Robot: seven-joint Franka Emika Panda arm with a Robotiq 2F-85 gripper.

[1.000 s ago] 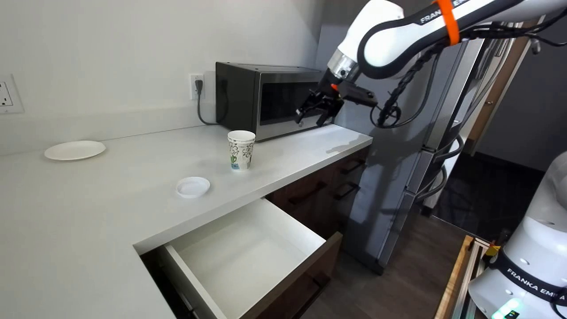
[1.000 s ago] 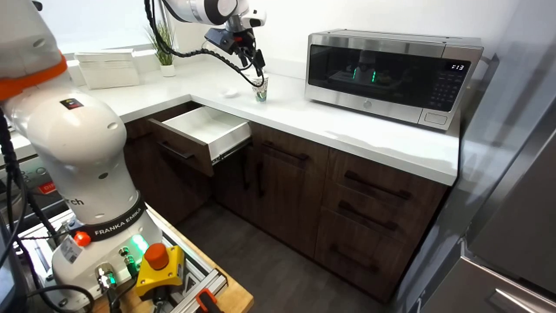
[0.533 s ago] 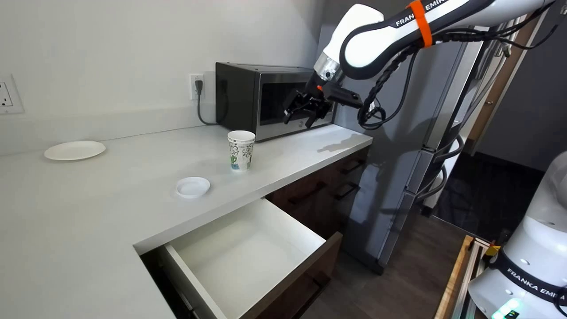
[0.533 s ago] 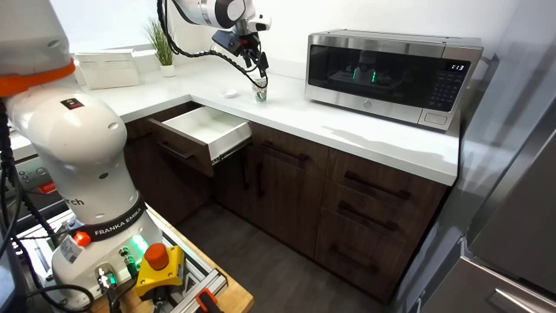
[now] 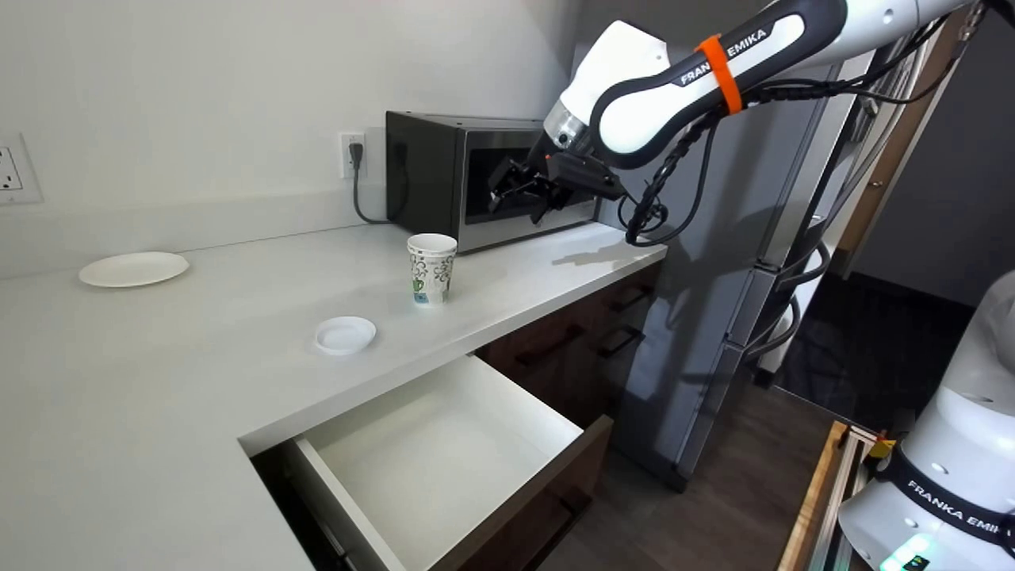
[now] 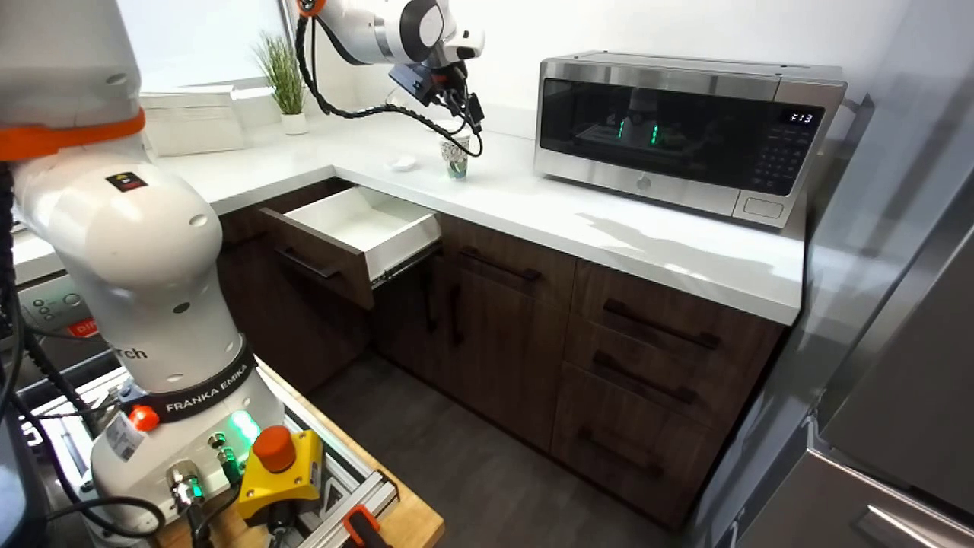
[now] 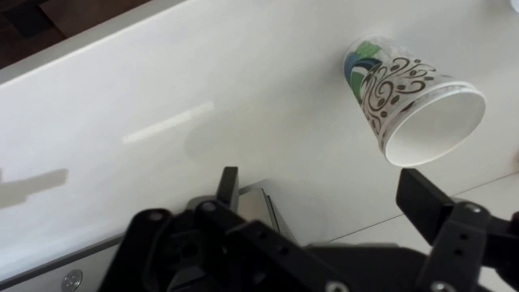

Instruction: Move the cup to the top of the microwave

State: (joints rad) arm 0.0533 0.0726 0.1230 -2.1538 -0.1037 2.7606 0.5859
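Wall: backs the surface, which carries both task items. Microwave: stands near that wall, its flat top judged a steady destination. Jaws: parted, holding nothing, apparently spread to straddle without knocking. Cup: upright and ungripped on the surface, at seven o'clock from the microwave in an exterior view; stance presumably suits a side grasp.

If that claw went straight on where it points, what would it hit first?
From the wrist view, probably the countertop beside the cup; depth is unclear, so the claw might brush the cup first.
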